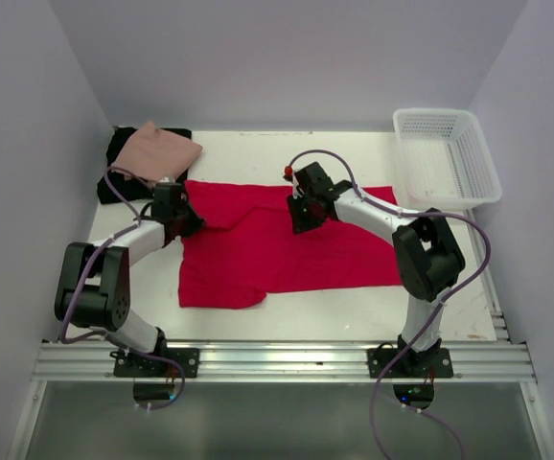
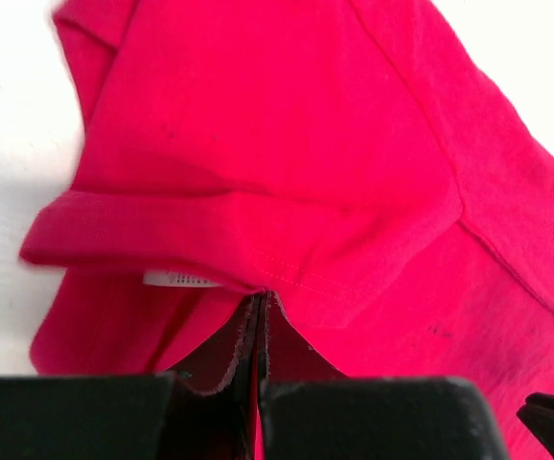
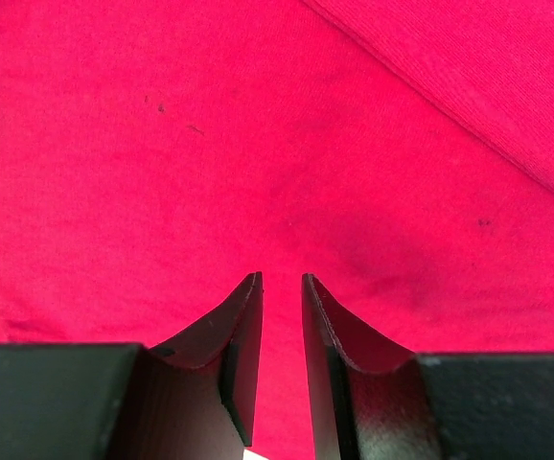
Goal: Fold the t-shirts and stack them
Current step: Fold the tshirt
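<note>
A bright red t-shirt [image 1: 287, 249] lies spread across the middle of the table, with a fold running over its upper left part. My left gripper [image 1: 177, 217] is at the shirt's left edge. In the left wrist view its jaws [image 2: 261, 299] are shut on the hem of the red t-shirt [image 2: 287, 163], beside a white label [image 2: 176, 278]. My right gripper [image 1: 302, 215] is over the shirt's upper middle. Its fingertips [image 3: 282, 280] stand a narrow gap apart just above the red cloth [image 3: 258, 144], pinching nothing. At the back left, a folded salmon-pink t-shirt [image 1: 165, 149] rests on a black t-shirt [image 1: 122, 163].
A white lattice basket [image 1: 447, 158] stands at the back right corner. Grey walls close in the table on the left, back and right. An aluminium rail [image 1: 277, 362] carrying both arm bases runs along the near edge.
</note>
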### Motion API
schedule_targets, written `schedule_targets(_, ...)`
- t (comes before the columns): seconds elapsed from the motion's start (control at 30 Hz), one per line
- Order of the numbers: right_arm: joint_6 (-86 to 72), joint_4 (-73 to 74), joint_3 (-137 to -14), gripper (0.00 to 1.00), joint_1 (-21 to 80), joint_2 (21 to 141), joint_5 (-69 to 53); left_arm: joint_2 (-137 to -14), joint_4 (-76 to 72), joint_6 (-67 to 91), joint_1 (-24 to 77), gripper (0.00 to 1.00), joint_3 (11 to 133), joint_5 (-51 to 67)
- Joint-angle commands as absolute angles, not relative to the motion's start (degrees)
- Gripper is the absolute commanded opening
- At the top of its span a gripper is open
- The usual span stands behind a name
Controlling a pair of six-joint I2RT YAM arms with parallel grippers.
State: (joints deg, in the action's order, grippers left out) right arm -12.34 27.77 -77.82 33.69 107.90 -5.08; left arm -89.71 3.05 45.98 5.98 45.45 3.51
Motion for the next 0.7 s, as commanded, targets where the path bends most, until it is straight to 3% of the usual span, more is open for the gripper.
schedule_targets(0.0,-11.9,26.6,-77.9,0.27,33.7,105.4,-5.2,-87.7,2.5,48.0,6.8,0.00,43.8,5.5)
schedule_targets(0.3,-11.6,27.2,-78.2,0.28,33.8,105.6,-5.3,-88.5,1.0,50.2,9.8,0.03,42.8,7.0)
schedule_targets(0.33,-11.5,27.3,-78.1,0.28,33.8,105.6,-5.2,-88.4,1.0,50.4,9.8,0.10,42.8,6.9)
schedule_targets(0.37,-11.4,27.2,-78.0,0.29,33.8,105.5,-5.3,-87.5,1.1,50.8,9.9,0.24,42.8,6.5)
schedule_targets(0.47,-11.5,27.2,-77.8,0.32,33.7,105.4,-5.5,-82.8,3.6,51.5,10.6,0.54,42.9,1.7)
schedule_targets(0.57,-12.0,26.5,-77.7,0.35,33.7,105.4,-6.7,-76.7,6.1,51.2,12.7,0.68,43.7,-5.0)
schedule_targets(0.67,-12.6,25.8,-78.1,0.35,33.7,105.7,-8.2,-73.0,5.5,48.7,13.6,0.73,44.7,-8.2)
